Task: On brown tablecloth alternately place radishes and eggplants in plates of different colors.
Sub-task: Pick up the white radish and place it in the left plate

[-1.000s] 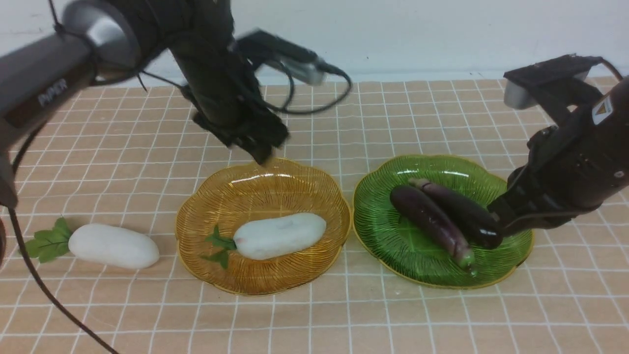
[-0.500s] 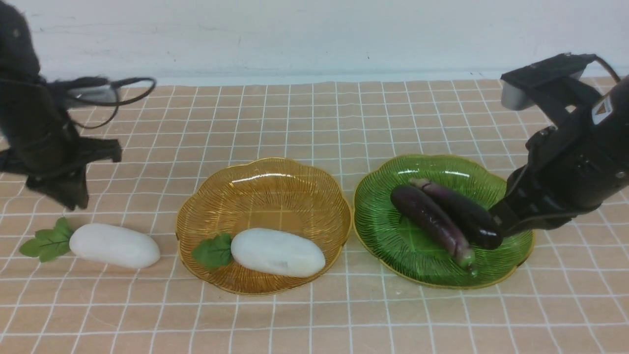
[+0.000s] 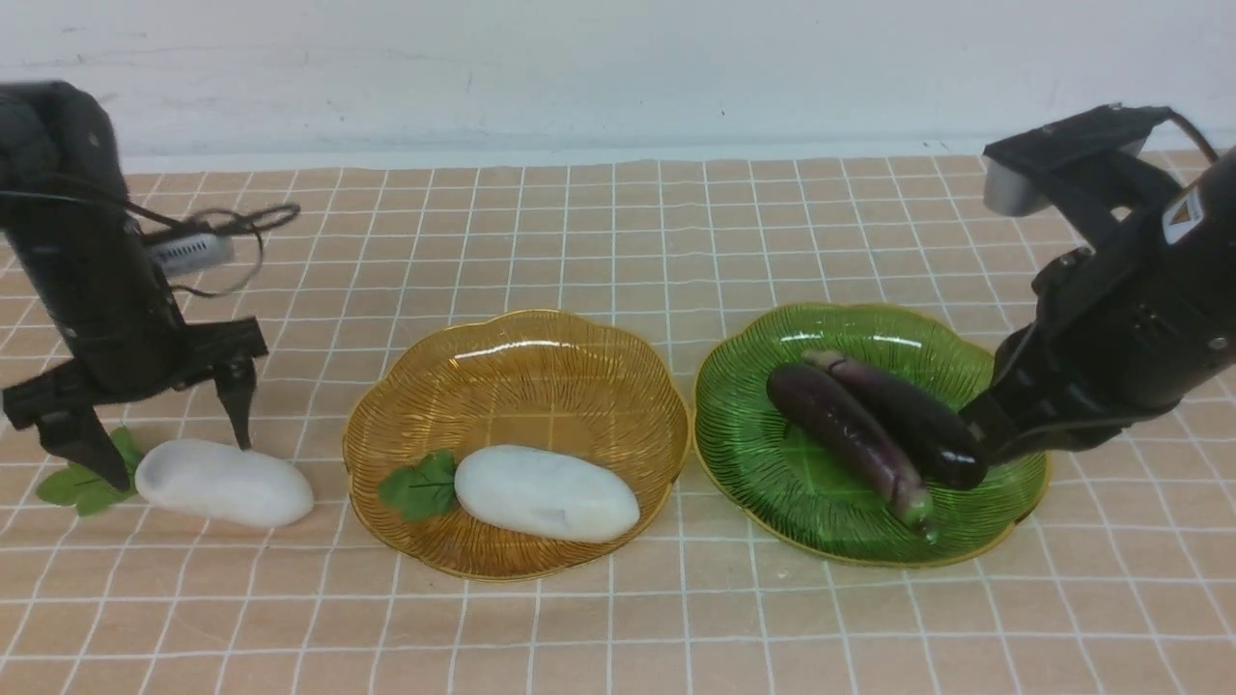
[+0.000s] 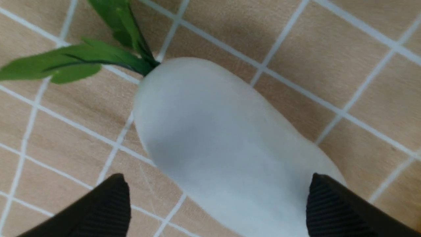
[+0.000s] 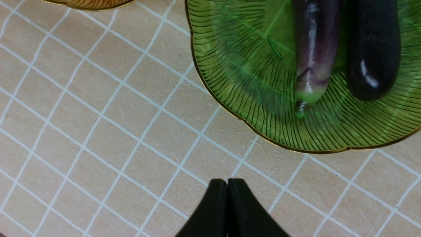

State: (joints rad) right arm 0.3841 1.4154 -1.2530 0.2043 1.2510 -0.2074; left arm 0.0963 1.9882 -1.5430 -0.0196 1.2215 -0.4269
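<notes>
The left gripper (image 3: 172, 461) hangs over the smooth white oblong radish (image 3: 227, 483) that lies on the light-brown tablecloth with thin white grid lines (image 3: 618, 232), to the left of both plates. Its fingers are spread wide and hold nothing. In the left wrist view the two ribbed black pads (image 4: 108, 207) stand on both sides of the radish, and I cannot tell if they touch it. The step in hand, as I judge it, is to grasp this radish and bring it to the translucent amber scalloped plate with gold rim (image 3: 521, 328), where a second white radish (image 3: 546, 492) already lies.

To do it well, the gripper should go lower until the pads are at the widest part of the white body. They should not close on the green leaves (image 3: 87, 478), which one finger is very near in the front view. The radish lies at a slant between the fingers, so a small turn of the wrist may give a squarer grip. The skin looks smooth and round, so closing slowly should keep it from rolling out.

The right gripper (image 5: 227, 184) is pressed shut on nothing, near the rim of the translucent green scalloped plate (image 3: 763, 473), which holds two glossy dark-purple eggplants (image 3: 850, 434) side by side.
</notes>
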